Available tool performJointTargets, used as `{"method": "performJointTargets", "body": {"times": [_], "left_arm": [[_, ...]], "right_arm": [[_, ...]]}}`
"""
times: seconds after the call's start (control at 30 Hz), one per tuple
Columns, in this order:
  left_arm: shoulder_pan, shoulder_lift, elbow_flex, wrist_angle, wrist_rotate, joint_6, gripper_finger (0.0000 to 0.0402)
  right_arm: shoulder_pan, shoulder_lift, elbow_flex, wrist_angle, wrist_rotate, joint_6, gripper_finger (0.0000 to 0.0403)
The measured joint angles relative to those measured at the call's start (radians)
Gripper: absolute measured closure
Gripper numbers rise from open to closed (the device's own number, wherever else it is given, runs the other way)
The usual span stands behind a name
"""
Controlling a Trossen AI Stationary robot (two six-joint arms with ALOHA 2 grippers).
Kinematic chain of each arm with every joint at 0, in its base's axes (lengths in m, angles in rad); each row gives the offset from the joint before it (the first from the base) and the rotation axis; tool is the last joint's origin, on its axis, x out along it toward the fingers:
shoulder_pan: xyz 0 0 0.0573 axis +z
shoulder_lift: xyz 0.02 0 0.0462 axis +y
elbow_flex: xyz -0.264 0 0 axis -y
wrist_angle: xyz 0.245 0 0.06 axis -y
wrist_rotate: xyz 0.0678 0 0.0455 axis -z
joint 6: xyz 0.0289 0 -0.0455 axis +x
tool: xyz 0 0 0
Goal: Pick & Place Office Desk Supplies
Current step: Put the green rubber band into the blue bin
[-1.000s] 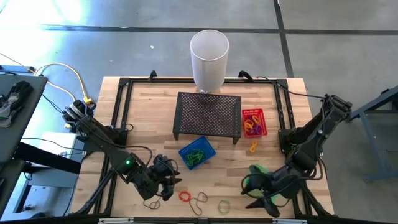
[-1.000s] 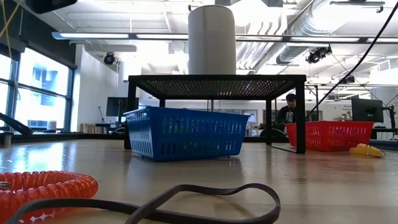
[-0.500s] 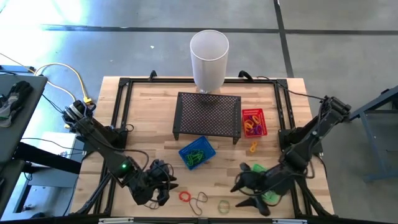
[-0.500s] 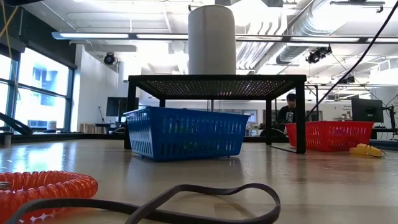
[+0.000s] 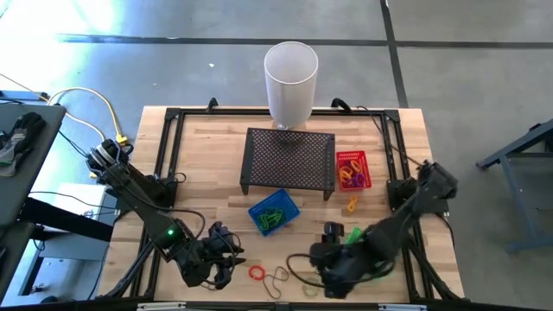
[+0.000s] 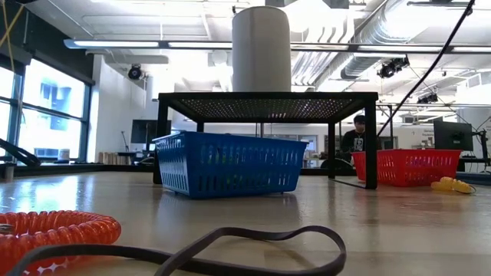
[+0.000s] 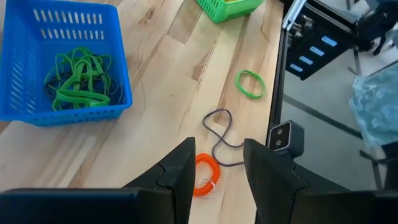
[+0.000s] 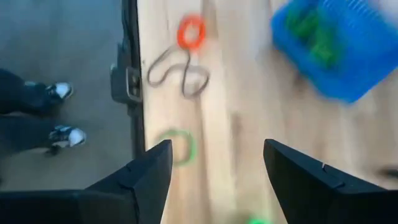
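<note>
On the wooden table (image 5: 207, 164), we see the right gripper (image 5: 321, 269) with its jaws spread and empty above the green rubber band (image 5: 310, 286), beside the dark band (image 5: 276, 278). Coming down off-centre, we may catch that neighbour. The left gripper (image 5: 226, 262) waits nearby, half-open, empty.

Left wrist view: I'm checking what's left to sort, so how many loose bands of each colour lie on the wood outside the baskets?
Orange coiled loop: 1
Dark band: 1
Green band: 1
Total: 3
</note>
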Motion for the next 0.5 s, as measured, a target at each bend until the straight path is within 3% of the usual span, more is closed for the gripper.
{"method": "performJointTargets", "body": {"times": [0.27, 0.4, 0.5], "left_arm": [[-0.001, 0.0, 0.0, 0.0, 0.064, 0.097, 0.0271], [-0.001, 0.0, 0.0, 0.0, 0.104, 0.124, 0.0271], [-0.003, 0.0, 0.0, 0.0, 0.118, 0.124, 0.0271]], "right_arm": [[-0.041, 0.143, -0.007, 0.185, -0.287, 0.249, 0.0163], [-0.041, 0.205, -0.007, 0.285, -0.399, 0.253, 0.0163], [-0.041, 0.253, -0.007, 0.267, -0.404, 0.196, 0.0163]]}}
